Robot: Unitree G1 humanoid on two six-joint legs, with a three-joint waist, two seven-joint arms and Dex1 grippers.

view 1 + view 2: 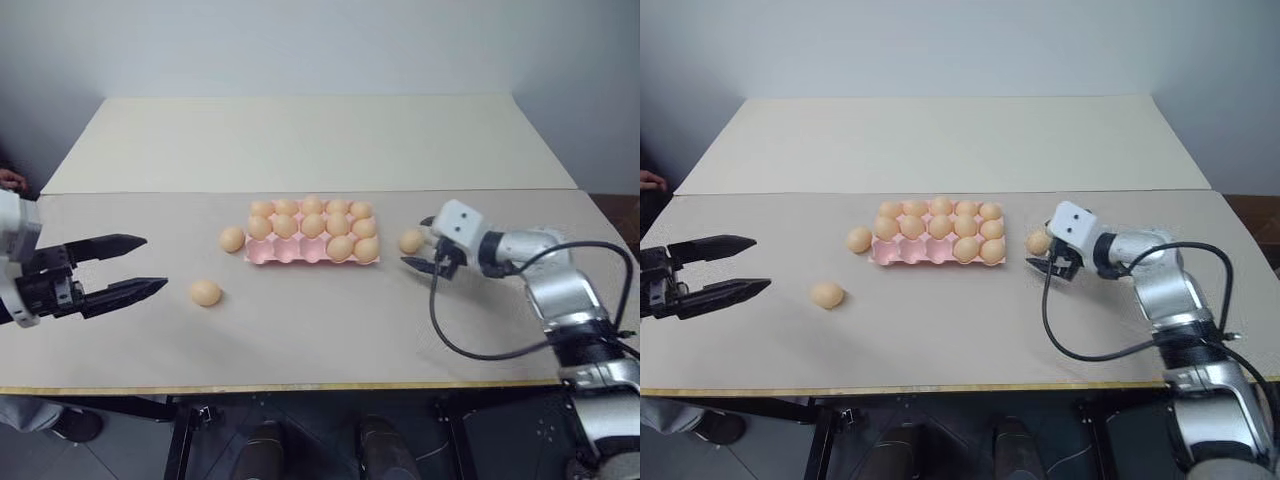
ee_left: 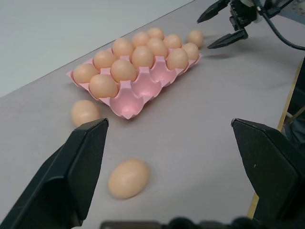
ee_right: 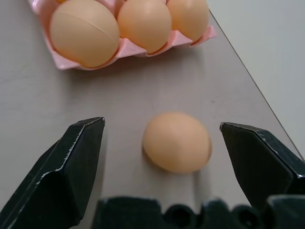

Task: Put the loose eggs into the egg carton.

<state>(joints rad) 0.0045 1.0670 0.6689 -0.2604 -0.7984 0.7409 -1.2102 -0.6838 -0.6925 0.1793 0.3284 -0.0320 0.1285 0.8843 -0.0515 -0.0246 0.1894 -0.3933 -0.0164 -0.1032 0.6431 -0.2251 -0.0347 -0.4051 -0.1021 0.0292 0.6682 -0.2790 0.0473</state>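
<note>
The pink egg carton [image 1: 285,254] lies mid-table with several eggs in it and three front cups bare. Three loose eggs lie on the table. One egg [image 1: 232,239] touches the carton's left end. A second egg [image 1: 205,292] lies further left and nearer me. The third egg [image 1: 411,241] lies just right of the carton. My right gripper [image 1: 418,243] is open, low over the table, with that third egg [image 3: 176,141] between its fingers, untouched. My left gripper [image 1: 155,263] hovers open at the table's left, with nothing in it, pointing toward the second egg [image 2: 128,178].
A cream board [image 1: 300,140] covers the table's far half behind the carton. A black cable [image 1: 470,350] loops from the right arm over the table toward the front edge [image 1: 300,385]. A person's hand [image 1: 10,180] shows at the far left.
</note>
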